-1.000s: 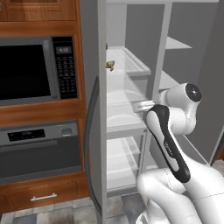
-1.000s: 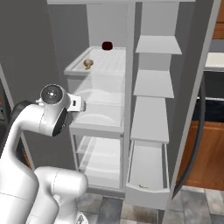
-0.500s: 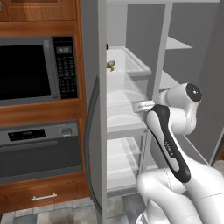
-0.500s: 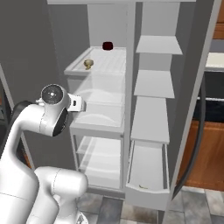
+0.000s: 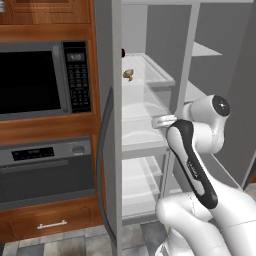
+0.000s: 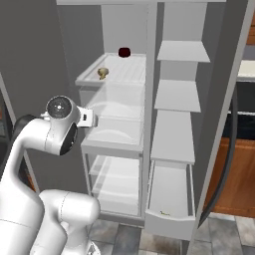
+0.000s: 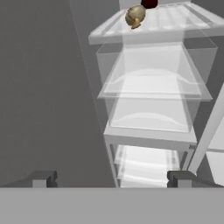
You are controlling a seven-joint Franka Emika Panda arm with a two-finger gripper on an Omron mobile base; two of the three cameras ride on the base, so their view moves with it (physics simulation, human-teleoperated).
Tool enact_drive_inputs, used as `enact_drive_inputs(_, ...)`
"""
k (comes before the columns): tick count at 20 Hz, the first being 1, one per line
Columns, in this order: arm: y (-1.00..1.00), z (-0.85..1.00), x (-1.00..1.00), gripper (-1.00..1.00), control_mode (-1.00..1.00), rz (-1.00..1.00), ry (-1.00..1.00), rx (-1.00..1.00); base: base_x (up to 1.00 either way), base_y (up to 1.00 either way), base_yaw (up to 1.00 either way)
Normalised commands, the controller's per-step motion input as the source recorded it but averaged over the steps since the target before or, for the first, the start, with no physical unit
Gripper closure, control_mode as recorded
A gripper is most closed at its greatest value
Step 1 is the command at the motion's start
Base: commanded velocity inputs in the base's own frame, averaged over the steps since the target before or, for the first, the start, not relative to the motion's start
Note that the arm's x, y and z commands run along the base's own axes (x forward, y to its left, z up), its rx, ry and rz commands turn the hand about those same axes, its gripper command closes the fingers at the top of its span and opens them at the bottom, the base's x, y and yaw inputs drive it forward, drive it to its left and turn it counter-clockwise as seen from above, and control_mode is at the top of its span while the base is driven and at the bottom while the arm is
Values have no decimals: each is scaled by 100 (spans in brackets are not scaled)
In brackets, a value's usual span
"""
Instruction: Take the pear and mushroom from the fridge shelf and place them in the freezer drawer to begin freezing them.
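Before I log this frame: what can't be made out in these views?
- Pear: right base view, just a yellow-green sliver in the freezer drawer; too small to confirm.
- Mushroom: hand view, blurred, stem unclear.
- Dark red thing: left base view, mostly hidden by the fridge door.
- Fingers: tips visible, rest hidden by the grey gripper body.

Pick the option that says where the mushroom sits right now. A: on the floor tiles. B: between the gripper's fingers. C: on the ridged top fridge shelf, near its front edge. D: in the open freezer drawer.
C: the mushroom rests on the ridged fridge shelf near its front edge, in front of the dark red round thing; the gripper is open and holds nothing.
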Motion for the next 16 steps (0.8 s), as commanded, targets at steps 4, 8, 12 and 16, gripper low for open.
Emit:
enact_drive_inputs(4, 0, 58, 15, -100, -100, -13, -2, 0, 0, 0, 0)
enact_drive_inputs(8, 15, 70, 36, -100, -100, -14, -2, 0, 0, 0, 0)
enact_drive_inputs(12, 2, 71, 51, -100, -100, -9, 0, 0, 0, 0, 0)
enact_drive_inputs(16, 0, 29, 56, -100, -100, 0, 7, 0, 0, 0, 0)
